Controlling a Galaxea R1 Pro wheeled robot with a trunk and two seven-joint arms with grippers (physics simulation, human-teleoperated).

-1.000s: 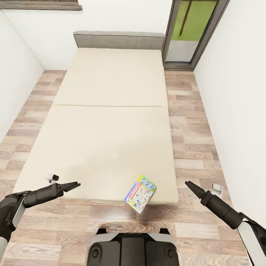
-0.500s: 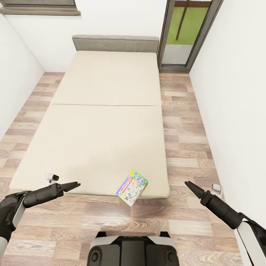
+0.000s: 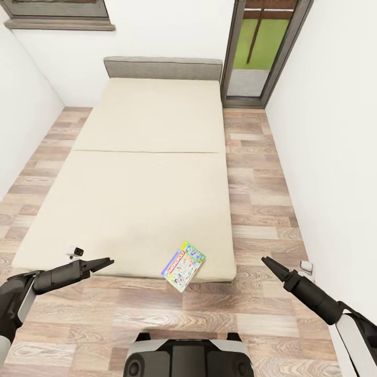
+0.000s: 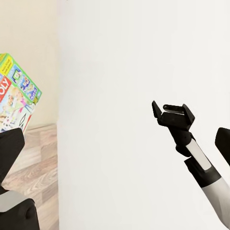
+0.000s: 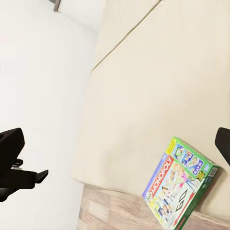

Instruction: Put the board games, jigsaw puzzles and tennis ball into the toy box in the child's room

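Observation:
A board game [image 3: 183,266] with a busy cartoon lid and green edge lies at the foot of the bed [image 3: 131,199], its near corner hanging over the mattress edge. It also appears in the left wrist view as the board game [image 4: 17,98] and in the right wrist view as the board game [image 5: 182,184]. My left gripper [image 3: 104,263] hovers low, left of the game, open and empty. My right gripper [image 3: 268,263] hovers over the floor to the game's right, open and empty. The table, toy box, jigsaw puzzles and tennis ball are out of view.
Wood-plank floor [image 3: 262,173] runs along both sides of the bed. A white wall [image 3: 335,131] stands close on the right. A dark-framed tall window [image 3: 262,47] is behind the bed's right corner. My base [image 3: 183,358] sits just short of the bed's foot.
The whole picture has shifted: the bed and the game now sit slightly further left and farther off, so the camera moved. Both arms hold the same pose.

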